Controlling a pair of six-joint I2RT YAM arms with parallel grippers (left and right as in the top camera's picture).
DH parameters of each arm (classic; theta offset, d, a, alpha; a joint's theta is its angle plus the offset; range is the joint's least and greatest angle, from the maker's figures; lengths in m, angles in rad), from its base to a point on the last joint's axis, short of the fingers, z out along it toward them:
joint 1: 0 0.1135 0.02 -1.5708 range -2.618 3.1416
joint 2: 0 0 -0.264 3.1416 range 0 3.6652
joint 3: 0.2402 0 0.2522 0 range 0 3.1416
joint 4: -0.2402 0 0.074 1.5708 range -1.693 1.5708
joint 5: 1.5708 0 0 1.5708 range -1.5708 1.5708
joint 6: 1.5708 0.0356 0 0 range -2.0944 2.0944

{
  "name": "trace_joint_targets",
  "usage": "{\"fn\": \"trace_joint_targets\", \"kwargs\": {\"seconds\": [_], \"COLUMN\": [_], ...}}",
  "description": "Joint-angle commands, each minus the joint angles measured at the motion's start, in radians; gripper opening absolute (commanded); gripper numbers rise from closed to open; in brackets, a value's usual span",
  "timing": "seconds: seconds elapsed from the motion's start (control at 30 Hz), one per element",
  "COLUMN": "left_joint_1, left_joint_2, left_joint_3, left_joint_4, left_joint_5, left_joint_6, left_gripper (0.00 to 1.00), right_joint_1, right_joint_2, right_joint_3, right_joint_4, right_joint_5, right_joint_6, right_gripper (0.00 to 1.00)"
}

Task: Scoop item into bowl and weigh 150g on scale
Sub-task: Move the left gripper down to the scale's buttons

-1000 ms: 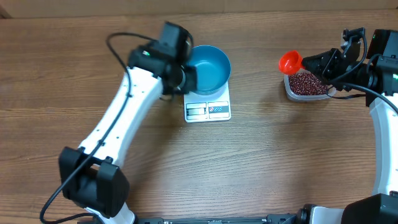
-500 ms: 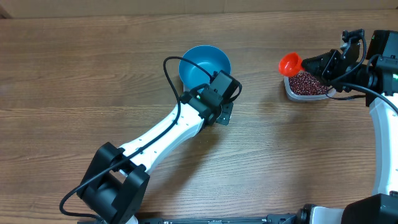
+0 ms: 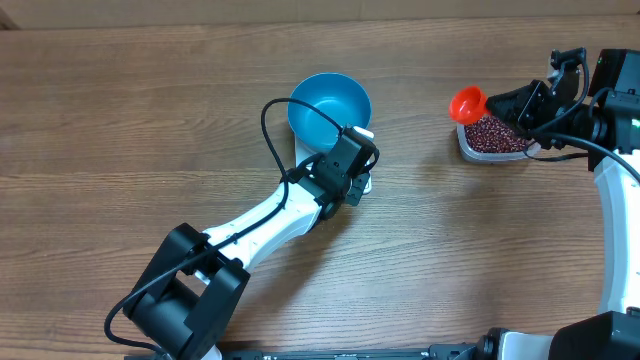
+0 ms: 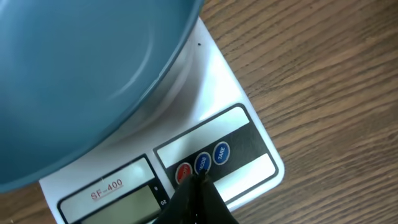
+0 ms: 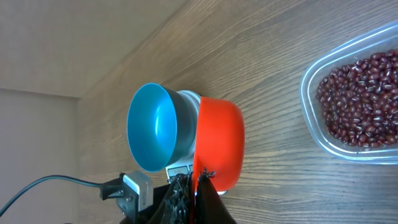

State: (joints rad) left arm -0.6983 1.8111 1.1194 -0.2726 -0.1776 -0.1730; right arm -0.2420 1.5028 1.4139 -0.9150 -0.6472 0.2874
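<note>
The blue bowl (image 3: 330,108) stands on the white scale (image 4: 249,115), which is mostly hidden in the overhead view. My left gripper (image 4: 200,182) is shut on nothing, and its closed tips rest at the scale's button row, by the middle blue button (image 4: 203,163). The scale's display (image 4: 121,205) is blank. At the right, my right gripper (image 3: 497,102) is shut on the handle of a red scoop (image 3: 466,101), held level above the table. The scoop (image 5: 217,149) shows no beans. The red-brown beans (image 3: 492,132) lie in a clear tub (image 5: 311,118) just under the right gripper.
The left arm (image 3: 270,215) stretches diagonally from the front left base to the scale, with a black cable looping above it. The right arm (image 3: 615,190) runs along the table's right edge. Bare wooden tabletop (image 3: 450,230) lies between scale and tub.
The left arm swung from the bowl's left side round to the scale's front, and its shut tips came down onto the button panel. The right gripper and scoop have not moved.
</note>
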Motion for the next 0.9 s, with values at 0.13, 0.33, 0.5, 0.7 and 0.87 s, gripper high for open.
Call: {"fn": "trace_joint_targets", "kwargs": {"seconds": [0.13,0.33,0.5,0.7,0.87], "left_joint_1": [0.005,0.005,0.005,0.006,0.006], "left_joint_2": [0.082,0.115,0.115,0.115,0.115], "left_joint_3": [-0.009,-0.009,-0.009,-0.009,-0.009], "left_joint_4": [0.048,0.059,0.057,0.047,0.047], "left_joint_5": [-0.021,-0.033,-0.078,-0.112,-0.106], "left_joint_6": [0.159,0.158,0.151,0.151,0.15], "left_gripper": [0.04,0.04,0.04,0.04,0.04], "right_joint_1": [-0.002,-0.002,-0.002,-0.002,-0.002], "right_joint_2": [-0.004,-0.004,-0.004,-0.004,-0.004], "right_joint_3": [0.006,0.006,0.006,0.006,0.006], "right_joint_4": [0.001,0.0,-0.001,0.0,0.0], "right_joint_5": [0.003,0.011,0.011,0.011,0.011], "right_joint_6": [-0.008,-0.008,-0.008,-0.008,-0.008], "right_gripper": [0.04,0.04,0.04,0.04,0.04]}}
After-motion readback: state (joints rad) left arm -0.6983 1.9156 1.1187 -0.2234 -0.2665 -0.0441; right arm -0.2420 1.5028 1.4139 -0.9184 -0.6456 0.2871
